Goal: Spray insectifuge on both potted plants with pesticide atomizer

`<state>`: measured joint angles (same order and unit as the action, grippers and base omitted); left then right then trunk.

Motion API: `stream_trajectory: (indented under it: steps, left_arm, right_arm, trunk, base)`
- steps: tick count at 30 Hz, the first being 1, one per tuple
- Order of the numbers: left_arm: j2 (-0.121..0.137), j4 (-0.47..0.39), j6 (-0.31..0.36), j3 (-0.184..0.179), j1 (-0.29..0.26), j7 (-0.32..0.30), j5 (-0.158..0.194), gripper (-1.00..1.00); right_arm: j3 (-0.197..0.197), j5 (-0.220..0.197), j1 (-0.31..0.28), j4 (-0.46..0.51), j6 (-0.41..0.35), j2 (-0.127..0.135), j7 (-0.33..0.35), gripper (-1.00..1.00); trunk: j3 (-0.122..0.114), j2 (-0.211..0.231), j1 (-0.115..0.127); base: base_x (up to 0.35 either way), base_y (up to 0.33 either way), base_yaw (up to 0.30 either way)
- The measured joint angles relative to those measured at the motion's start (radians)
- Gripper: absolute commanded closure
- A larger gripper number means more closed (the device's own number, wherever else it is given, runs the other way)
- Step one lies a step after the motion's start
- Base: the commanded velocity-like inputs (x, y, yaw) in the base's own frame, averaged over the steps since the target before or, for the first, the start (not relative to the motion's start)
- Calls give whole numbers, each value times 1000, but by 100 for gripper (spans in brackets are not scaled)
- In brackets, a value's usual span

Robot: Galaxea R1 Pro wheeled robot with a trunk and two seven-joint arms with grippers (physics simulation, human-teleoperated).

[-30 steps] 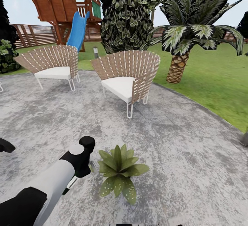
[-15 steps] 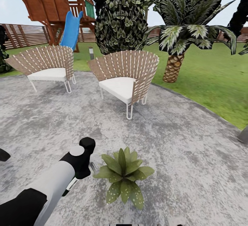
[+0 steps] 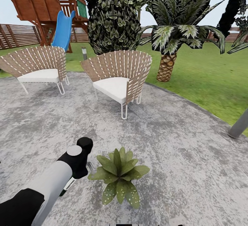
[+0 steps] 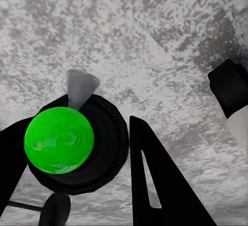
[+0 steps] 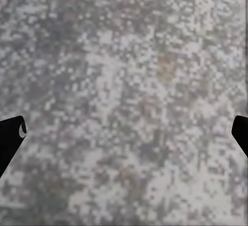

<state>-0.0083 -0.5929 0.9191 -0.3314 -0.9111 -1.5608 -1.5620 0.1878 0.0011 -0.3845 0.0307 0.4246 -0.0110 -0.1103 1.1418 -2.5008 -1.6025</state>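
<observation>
One potted plant [image 3: 119,175], a low rosette of speckled green leaves, sits on the grey speckled patio [image 3: 179,143] of the garden, close in front of me. My left gripper [image 3: 83,165] hangs just left of it, almost touching the leaves. In the left wrist view the left gripper [image 4: 77,154] is shut on the pesticide atomizer [image 4: 77,138]. It shows as a round dark body with a green ball on it and a pale grey nozzle pointing at the paving. My right gripper [image 5: 124,133] is open over bare paving, with its black fingertips [image 5: 10,133] wide apart.
Two wicker chairs [image 3: 119,78] [image 3: 38,67] stand at the back of the patio. Behind them are a dark bush [image 3: 113,23], a palm [image 3: 167,64], a wooden playset with a blue slide [image 3: 63,30] and a slatted fence. A grey lamp post [image 3: 239,126] leans in at the right edge by the lawn.
The whole picture has slid left, so the camera has turned right; the lamp post has come further into view. My left arm keeps its place beside the plant.
</observation>
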Motion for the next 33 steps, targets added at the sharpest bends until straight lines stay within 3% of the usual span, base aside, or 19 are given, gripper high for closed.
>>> stream_trajectory:
  steps: [1,2,4,7,9,11,17,24,33]
  left_arm:
    - [33,10,0,2,10,0,-4,100]
    - [47,11,-1,3,35,0,2,100]
    - [50,11,-3,5,76,0,6,100]
    - [50,10,-20,17,94,0,25,100]
    - [47,4,-24,44,92,-1,90,100]
    - [38,-2,-21,60,77,0,123,100]
    - [47,0,-24,59,14,0,119,100]
    - [52,11,-22,63,28,0,123,100]
    - [39,11,-25,44,27,0,116,100]
  right_arm:
    - [1,0,0,0,0,1,0,-100]
    - [1,0,0,0,0,1,0,-100]
    - [2,0,0,0,0,1,0,-100]
    - [2,0,0,0,0,1,0,-100]
    - [2,1,0,0,0,1,0,-100]
    - [2,1,0,0,0,1,0,-100]
    - [3,2,0,-2,0,-1,0,-100]
    - [2,2,0,-3,0,1,-1,-100]
    - [2,2,0,-3,0,2,-1,-100]
  trunk:
    - [0,0,0]
    - [0,0,0]
    - [0,0,0]
    - [0,0,0]
    - [0,0,0]
    - [0,0,0]
    - [0,0,0]
    - [0,0,0]
    - [0,0,0]
  base:
    - [0,0,0]
    - [0,0,0]
    - [0,0,0]
    - [0,0,0]
    - [0,0,0]
    - [0,0,0]
    - [0,0,0]
    - [0,0,0]
    - [0,0,0]
